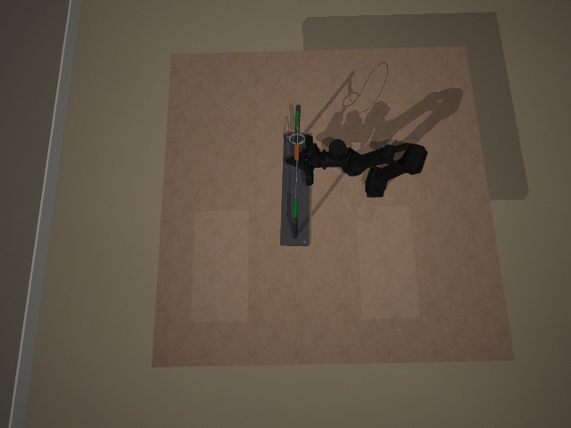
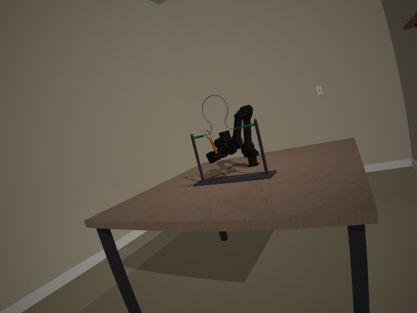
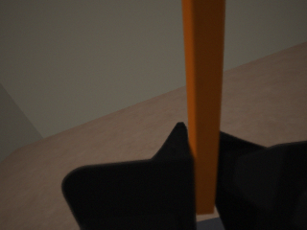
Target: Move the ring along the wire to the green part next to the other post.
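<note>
Gripper (image 3: 203,192) pinching orange handle (image 3: 205,96) | ring (image 2: 208,134) on wire | legible text: none

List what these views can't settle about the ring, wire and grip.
- Ring-to-wire clearance: the ring is too small in the exterior view; in the top view it overlaps the wire.
- Ring in the wrist view: cut off by the top edge; only the orange handle shows.
- Finger contact faces: the gripper is dark and blurred against the handle.
</note>
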Controlling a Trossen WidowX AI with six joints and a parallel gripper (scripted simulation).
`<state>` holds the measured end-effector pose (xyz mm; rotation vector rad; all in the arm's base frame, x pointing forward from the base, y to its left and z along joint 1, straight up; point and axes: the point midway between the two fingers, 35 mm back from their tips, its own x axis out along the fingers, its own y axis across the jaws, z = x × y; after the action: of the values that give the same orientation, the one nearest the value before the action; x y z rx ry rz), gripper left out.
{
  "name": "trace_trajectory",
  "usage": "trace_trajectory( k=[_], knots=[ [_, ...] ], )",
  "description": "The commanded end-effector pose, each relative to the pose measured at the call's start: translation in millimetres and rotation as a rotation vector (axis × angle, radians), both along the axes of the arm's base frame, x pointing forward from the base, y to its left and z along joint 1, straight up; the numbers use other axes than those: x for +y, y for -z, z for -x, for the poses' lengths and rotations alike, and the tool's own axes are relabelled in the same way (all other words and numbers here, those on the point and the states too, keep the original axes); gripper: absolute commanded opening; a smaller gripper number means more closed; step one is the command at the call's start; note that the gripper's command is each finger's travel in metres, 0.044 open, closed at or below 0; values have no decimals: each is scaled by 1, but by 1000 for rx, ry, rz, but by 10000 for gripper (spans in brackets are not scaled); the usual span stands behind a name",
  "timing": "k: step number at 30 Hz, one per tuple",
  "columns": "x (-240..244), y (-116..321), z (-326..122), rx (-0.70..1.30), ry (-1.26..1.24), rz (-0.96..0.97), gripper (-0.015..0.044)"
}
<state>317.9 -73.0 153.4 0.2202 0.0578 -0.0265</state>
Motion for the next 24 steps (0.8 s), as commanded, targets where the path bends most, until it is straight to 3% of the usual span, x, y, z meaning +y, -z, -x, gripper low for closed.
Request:
trace_trajectory(
  k=[1, 24],
  knots=[
    [12, -2, 0, -2, 1, -73, -150],
    [73, -37, 20, 147, -97, -492, -150]
  ],
)
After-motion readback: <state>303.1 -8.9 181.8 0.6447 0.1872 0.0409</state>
